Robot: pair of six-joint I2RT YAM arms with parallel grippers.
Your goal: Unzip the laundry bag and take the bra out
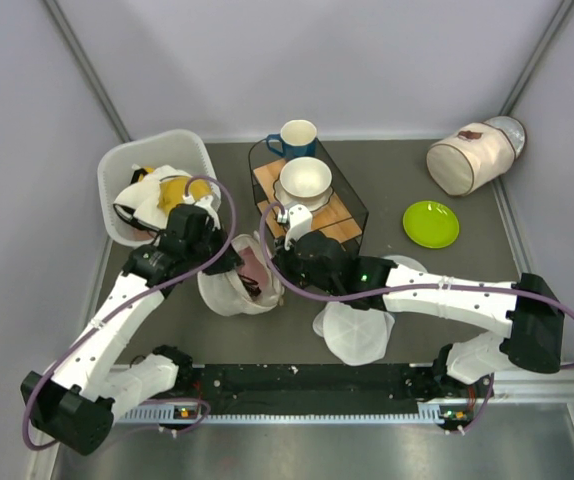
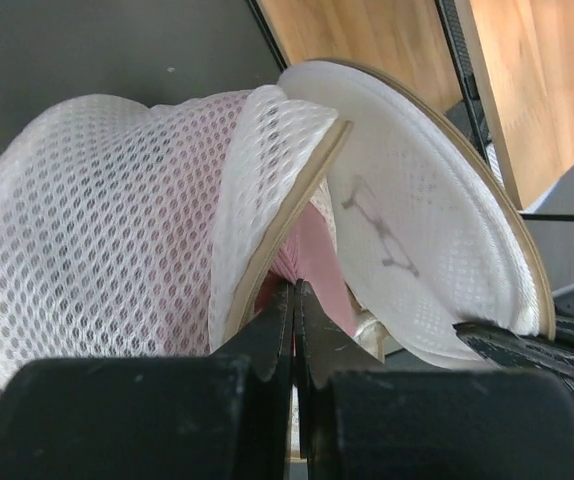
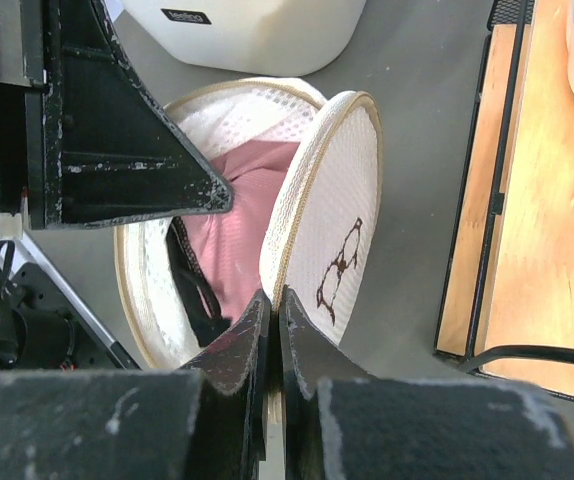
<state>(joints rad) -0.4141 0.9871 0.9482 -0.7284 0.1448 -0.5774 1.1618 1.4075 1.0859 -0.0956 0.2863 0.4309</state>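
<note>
The laundry bag lies unzipped between my arms, its lid with the dark eyeglasses mark swung up. The pink bra shows inside, with dark straps at its lower left. My left gripper is shut, its tips pinching the pink bra at the bag's opening beside the mesh wall. My right gripper is shut on the zip rim of the raised lid. In the top view both grippers, the left and the right, are apart, with the bra showing between them.
A white basket with a yellow cloth stands back left. A black wire rack holds a wooden board, a cream bowl and a blue mug. A green plate, a white cylinder bag and translucent discs lie to the right.
</note>
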